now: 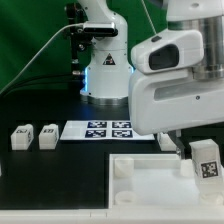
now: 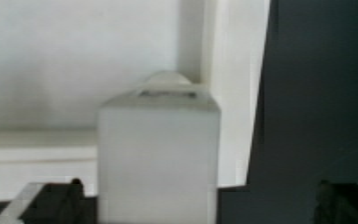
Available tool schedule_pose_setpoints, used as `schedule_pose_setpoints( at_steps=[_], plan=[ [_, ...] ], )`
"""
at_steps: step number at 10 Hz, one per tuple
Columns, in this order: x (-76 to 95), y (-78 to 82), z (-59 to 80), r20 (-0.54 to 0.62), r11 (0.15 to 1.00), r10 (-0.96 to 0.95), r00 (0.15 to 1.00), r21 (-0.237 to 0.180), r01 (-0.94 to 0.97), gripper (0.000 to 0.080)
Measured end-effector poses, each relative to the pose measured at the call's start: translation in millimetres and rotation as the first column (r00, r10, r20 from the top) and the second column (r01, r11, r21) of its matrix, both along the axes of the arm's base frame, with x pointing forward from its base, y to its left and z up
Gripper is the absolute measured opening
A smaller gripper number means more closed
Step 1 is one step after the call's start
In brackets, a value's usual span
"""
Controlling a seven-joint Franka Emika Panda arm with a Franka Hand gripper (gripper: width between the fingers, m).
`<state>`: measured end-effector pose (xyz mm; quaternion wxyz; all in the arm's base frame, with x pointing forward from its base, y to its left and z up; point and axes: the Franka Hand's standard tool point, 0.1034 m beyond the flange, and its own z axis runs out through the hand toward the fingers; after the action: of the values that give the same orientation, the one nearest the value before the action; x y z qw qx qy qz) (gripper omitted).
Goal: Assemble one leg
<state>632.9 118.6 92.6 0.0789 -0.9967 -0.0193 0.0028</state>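
Observation:
A leg (image 1: 206, 162), a small white block with a marker tag on its face, stands upright at the near right corner of the large white tray-like part (image 1: 140, 178). My gripper (image 1: 203, 150) hangs over it. In the wrist view the leg (image 2: 158, 140) rises between my two dark fingertips (image 2: 48, 205). One fingertip is close beside it and the other stands well apart over the black table, so the gripper (image 2: 190, 208) is open around the leg. The tray-like part's white surface (image 2: 51, 60) lies behind the leg.
Two more legs (image 1: 20, 137) (image 1: 47, 135) stand at the exterior view's left, and another (image 1: 165, 143) sits behind the tray-like part. The marker board (image 1: 100, 130) lies in the middle in front of the robot base (image 1: 105, 75). The table is black.

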Motion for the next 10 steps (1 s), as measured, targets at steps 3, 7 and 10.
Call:
schedule_pose_setpoints(
  at_steps=[3, 7, 10],
  plan=[
    [-7.3, -1.2, -10.0, -0.026, 1.000, -0.005, 1.000, -0.002, 0.005, 0.0648],
    [-8.9, -1.2, -10.7, -0.034, 1.000, -0.012, 0.999, -0.002, 0.012, 0.0384],
    [-8.6, -3.7, -11.1, -0.042, 0.998, -0.062, 0.997, -0.007, 0.062, 0.0295]
  ],
)
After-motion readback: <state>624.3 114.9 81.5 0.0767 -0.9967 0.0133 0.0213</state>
